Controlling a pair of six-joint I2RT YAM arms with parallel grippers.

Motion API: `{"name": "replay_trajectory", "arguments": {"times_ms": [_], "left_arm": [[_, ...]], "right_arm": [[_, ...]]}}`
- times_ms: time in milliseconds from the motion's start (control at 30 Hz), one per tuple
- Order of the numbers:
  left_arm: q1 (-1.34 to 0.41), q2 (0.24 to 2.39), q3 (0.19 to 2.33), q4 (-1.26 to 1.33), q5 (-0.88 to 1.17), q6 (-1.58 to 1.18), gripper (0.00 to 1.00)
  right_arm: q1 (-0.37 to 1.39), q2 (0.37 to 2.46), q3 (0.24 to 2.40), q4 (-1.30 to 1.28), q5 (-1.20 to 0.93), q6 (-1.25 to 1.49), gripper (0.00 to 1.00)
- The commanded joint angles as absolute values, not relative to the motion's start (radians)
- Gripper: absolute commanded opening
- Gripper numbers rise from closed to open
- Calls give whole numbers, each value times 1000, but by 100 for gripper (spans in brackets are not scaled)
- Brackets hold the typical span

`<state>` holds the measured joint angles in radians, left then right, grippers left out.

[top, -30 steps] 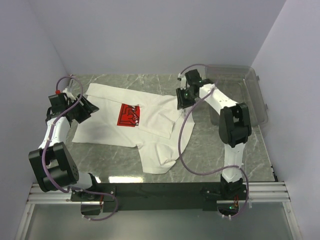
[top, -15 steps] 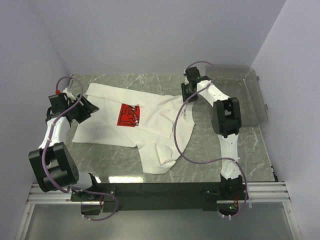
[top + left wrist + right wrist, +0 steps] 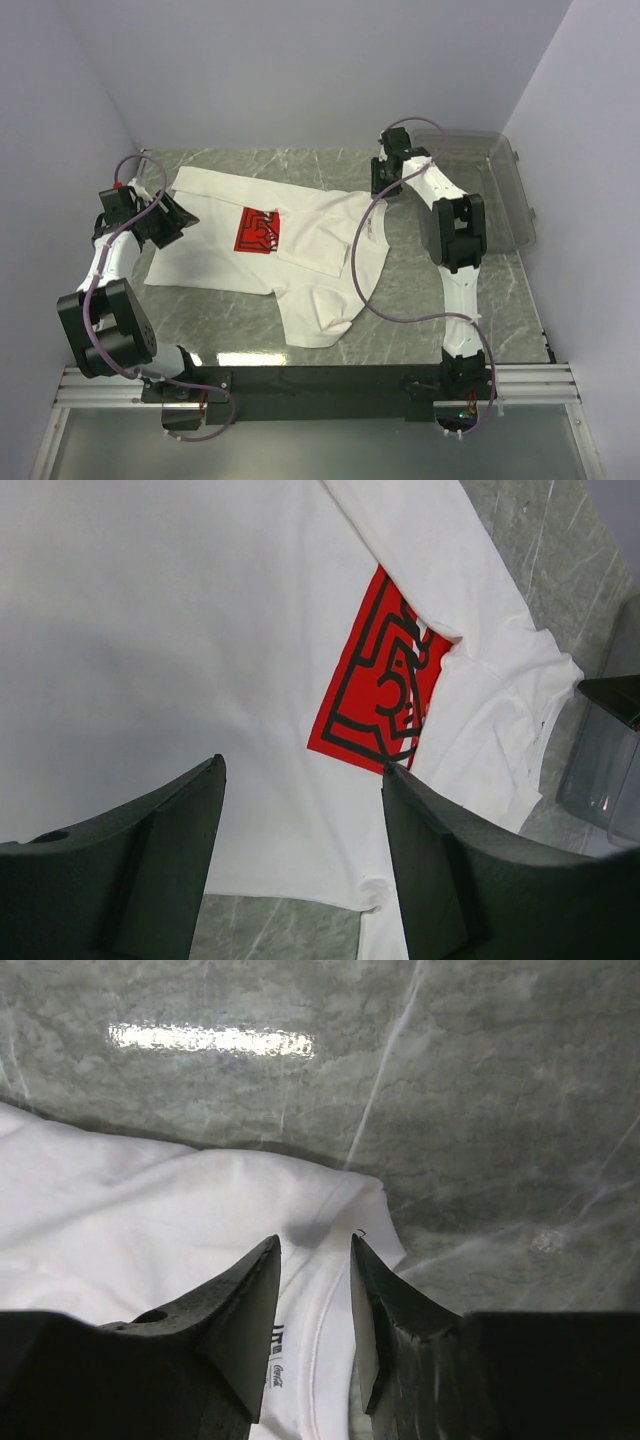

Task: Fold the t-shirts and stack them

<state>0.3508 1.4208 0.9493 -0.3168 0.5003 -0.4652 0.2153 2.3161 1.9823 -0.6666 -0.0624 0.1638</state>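
White t-shirt (image 3: 300,260) lies spread mid-frame on the marble table (image 3: 440,290), one flap folded over the red print (image 3: 258,231). Right gripper (image 3: 384,190) sits over the shirt's upper-right corner, jaws narrowly apart with nothing between them. Risk: it pinches only the hem and the cloth slips. Its purple cable (image 3: 352,275) hangs across the shirt and may drag it. Left gripper (image 3: 182,216) is wide open and empty at the shirt's left edge. Grey bin (image 3: 505,195) in the upper right crowds the right arm.
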Motion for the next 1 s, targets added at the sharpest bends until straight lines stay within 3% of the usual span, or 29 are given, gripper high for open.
{"name": "replay_trajectory", "arguments": {"times_ms": [0,300,433,633,967], "left_arm": [[350,1422,992,-310,511,-453,69],[350,1420,996,-318,506,-456,69],[348,1416,994,-319,506,-457,69],[350,1413,989,-319,503,-456,69],[348,1417,986,-307,509,-459,69]], "right_arm": [[212,2350,2029,-646,-120,193,41],[209,2367,2037,-649,-107,235,36],[206,2353,2037,-638,-74,236,25],[206,2307,1996,-609,-15,226,0],[201,2209,1841,-540,47,221,0]]}}
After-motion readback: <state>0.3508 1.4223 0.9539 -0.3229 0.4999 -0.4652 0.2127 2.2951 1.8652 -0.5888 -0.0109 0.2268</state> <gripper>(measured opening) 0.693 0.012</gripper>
